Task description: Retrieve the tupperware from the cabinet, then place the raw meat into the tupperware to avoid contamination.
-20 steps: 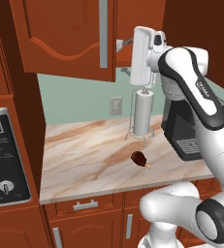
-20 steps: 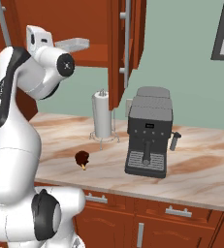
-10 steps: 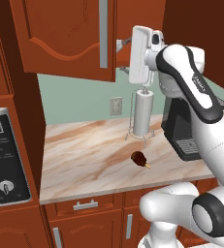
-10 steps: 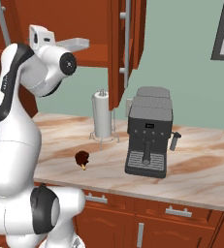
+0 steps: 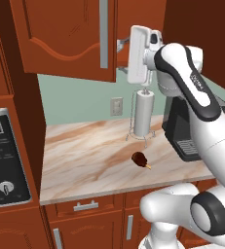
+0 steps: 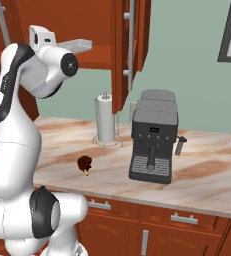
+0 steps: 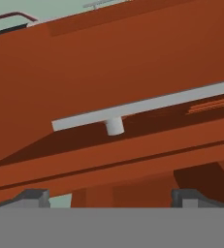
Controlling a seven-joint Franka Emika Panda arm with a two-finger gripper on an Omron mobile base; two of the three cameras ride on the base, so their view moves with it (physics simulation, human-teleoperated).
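Note:
My gripper point(image 5: 121, 44) is raised in front of the reddish-brown cabinet point(image 5: 60, 34), close beside its long silver handle point(image 5: 103, 34). In the right base view the gripper point(image 6: 87, 44) points at the cabinet door point(image 6: 121, 55) and stands short of it. In the hand view the gripper point(image 7: 112, 196) is open, with nothing between its tips, and the handle point(image 7: 147, 104) runs across ahead of them. The raw meat point(image 5: 139, 158), a dark red lump with a tan bone end, lies on the counter point(image 5: 84, 160) below; it also shows as the raw meat point(image 6: 84, 162). The tupperware is hidden.
A paper-towel roll point(image 5: 144, 114) on a wire stand is behind the meat. A dark coffee machine point(image 6: 153, 137) stands on the counter to its right. An oven control panel point(image 5: 2, 160) is at the far left. Low drawers point(image 6: 102, 205) run under the counter.
The arm has shifted its pose slightly while the hand stays close to the cabinet handle. The jaws remain wide open and the meat has not moved.

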